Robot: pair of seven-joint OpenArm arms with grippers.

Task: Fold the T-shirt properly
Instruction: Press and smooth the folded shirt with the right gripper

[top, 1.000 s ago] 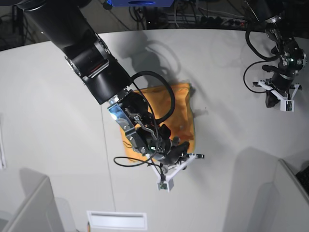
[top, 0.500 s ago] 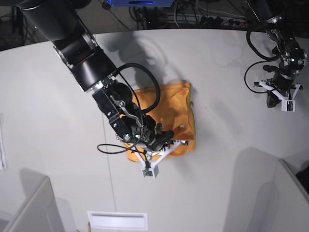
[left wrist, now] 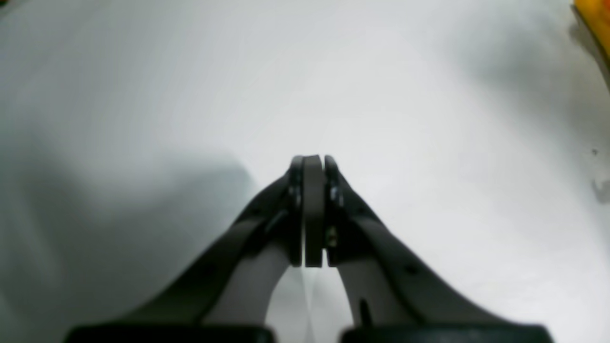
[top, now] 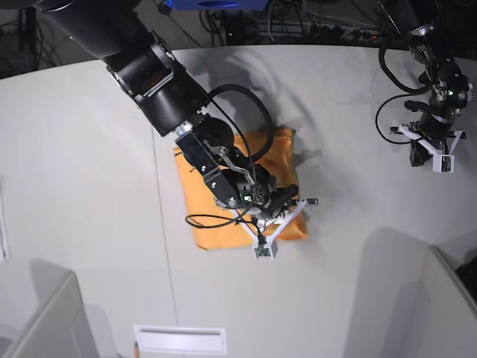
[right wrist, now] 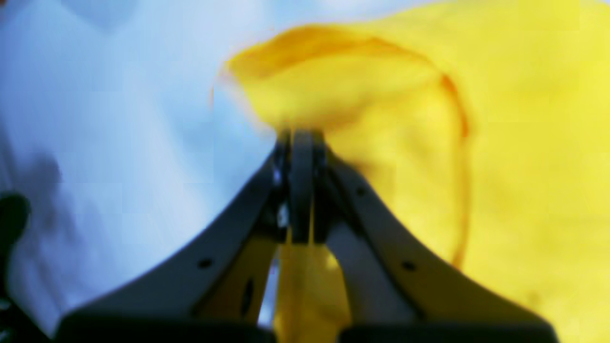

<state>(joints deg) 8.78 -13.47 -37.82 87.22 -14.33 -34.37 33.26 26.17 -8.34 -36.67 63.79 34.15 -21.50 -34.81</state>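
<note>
The orange-yellow T-shirt [top: 209, 224] lies folded into a rough rectangle in the middle of the white table [top: 89, 164]. My right gripper [top: 282, 216] is at the shirt's front right part. In the right wrist view it [right wrist: 299, 138] is shut and empty, above the edge of the yellow shirt [right wrist: 524, 143]. My left gripper [top: 419, 156] hangs over bare table at the far right, apart from the shirt. In the left wrist view it [left wrist: 312, 159] is shut and empty, with a corner of the shirt [left wrist: 595, 14] at the top right.
A white rectangular plate [top: 179, 339] lies at the table's front edge. Grey partitions stand at the front left [top: 45, 313] and front right [top: 417, 298]. Cables and equipment [top: 298, 22] lie behind the table's far edge.
My right gripper has moved right and slightly back from the shirt's front left edge, and the shirt's front right corner now reaches further right. The left arm has not moved.
</note>
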